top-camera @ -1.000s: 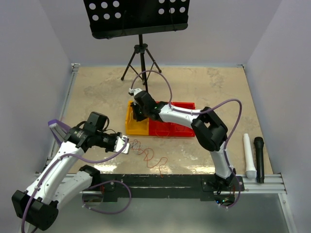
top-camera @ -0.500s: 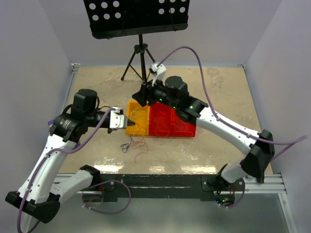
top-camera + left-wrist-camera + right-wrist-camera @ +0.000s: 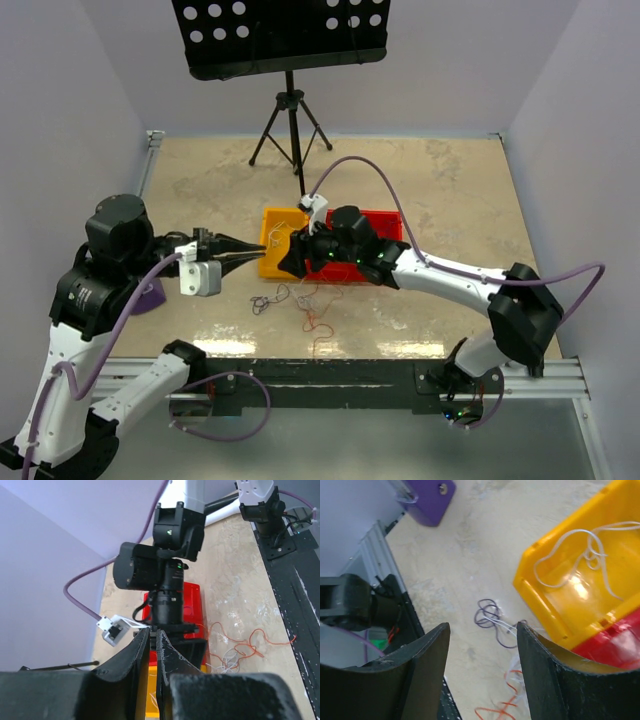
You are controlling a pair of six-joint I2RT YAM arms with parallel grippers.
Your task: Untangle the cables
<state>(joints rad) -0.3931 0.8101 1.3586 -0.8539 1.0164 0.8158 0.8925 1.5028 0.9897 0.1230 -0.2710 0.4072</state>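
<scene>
1. Cables. We find most of the cables [image 3: 300, 302] lying loose on the table [image 3: 430, 170], just in front of the two bins. The bundle has not been separated.
   - A purple cable [image 3: 490, 617] lies coiled in small loops on the table, near the front left corner of the yellow bin [image 3: 532, 580].
   - An orange cable [image 3: 320, 322] trails from the bundle toward the near edge of the table. The left wrist view shows it [image 3: 250, 640] sprawled in open curves.
   - A white cable [image 3: 585, 550] lies inside the yellow bin, resting on its floor in loose loops, apart from the rest.

2. Bins. The yellow bin [image 3: 268, 262] stands side by side with the red bin [image 3: 385, 220] and touches it, the yellow one on the left.

3. Left gripper. The left gripper [image 3: 252, 254] is held roughly level and points right, with its tips just beside the left wall of the yellow bin. In the wrist view its fingers [image 3: 140, 647] are barely parted, leaving a narrow slit. We see nothing held in it.

4. Right gripper. The right gripper [image 3: 288, 265] hangs over the front right part of the yellow bin. Its fingers [image 3: 427, 650] are spread wide with nothing between them. Between them the wrist view looks down on the bin corner and the purple loops.

5. Surroundings. A black tripod stand [image 3: 290, 120] is at the far edge of the table.
</scene>
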